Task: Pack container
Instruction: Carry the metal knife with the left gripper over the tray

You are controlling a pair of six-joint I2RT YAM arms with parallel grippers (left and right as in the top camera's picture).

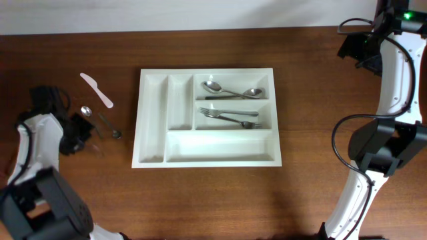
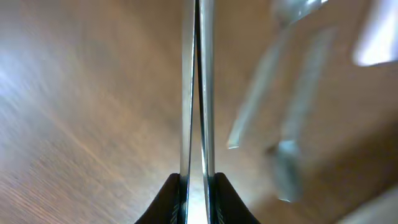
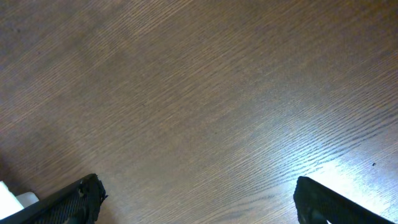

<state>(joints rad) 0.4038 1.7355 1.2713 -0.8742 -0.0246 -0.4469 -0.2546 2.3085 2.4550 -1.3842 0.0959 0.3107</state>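
The container (image 1: 220, 147) is seen in the overhead view near the middle of the wooden table (image 1: 313, 73), lying flat and square to the table edges. It is a large white rectangular tray of glossy plastic with rounded, raised walls.

Five compartments are counted: two narrow upright ones on the left side, and three horizontal ones.
- Upper horizontal compartment: two metal spoons (image 1: 230, 90) are laid lengthwise.
- Middle one: two metal forks (image 1: 230, 116) are laid, crossing slightly.
- The long bottom compartment and both upright ones show only bare white floor.

On the table left of the tray and apart from it, a white plastic knife (image 1: 97, 90) is noted, with a small metal spoon (image 1: 87, 111) and another slim metal utensil (image 1: 111, 125) just below it.

The left gripper (image 2: 198, 93) is found near these loose utensils. Its fingers are nearly closed, with a thin metal object held between them. Blurred utensils are seen beside it in the wrist view.

The right gripper (image 3: 199, 186) is held over bare wood well to the right of the tray, its fingers spread wide apart and gripping nothing.
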